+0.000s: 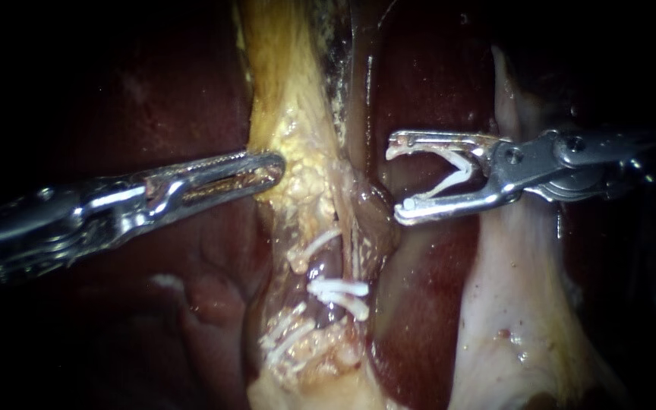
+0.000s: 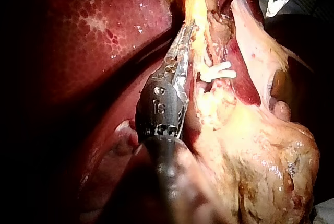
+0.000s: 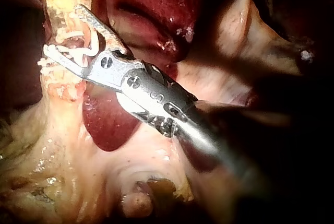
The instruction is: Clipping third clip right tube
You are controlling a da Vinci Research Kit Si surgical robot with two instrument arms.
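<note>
Left instrument (image 1: 271, 168), a slim steel slotted tool: pincer looks clenched on the edge of the yellow fatty tissue stalk (image 1: 298, 144), holding it to the side. Leave it there; the tension keeps the field open.

Right instrument (image 1: 398, 181), a steel clip applier: pincer spread wide and grasping a white V-shaped plastic clip (image 1: 453, 176), which is seated against both jaws and unfired.

Target is the right tube (image 1: 375, 211), read as the brownish strand on the stalk's right edge. The applier tips sit just beside it and are not yet around it. Two fired white clips (image 1: 339, 292) lie further down the stalk, with more white clips (image 1: 290, 334) below those and to the left. Dark red liver (image 1: 419, 319) lies behind, and a pale tissue flap (image 1: 510, 304) runs under the applier shaft.

Notes for the step, as judgement:
- Advance the open jaws square across the tube, one jaw behind it and one in front.
- Check that the far tip shows clear past the tube before closing, so the latch catches no fat or liver.
- Seat the clip above the existing pair with a visible gap, not overlapping them.
- Take only the tube, none of the neighbouring strand.
- Close in one steady squeeze, without twisting or pulling.
- Risks: a partial bite, or the tip snagging the yellow fat.
</note>
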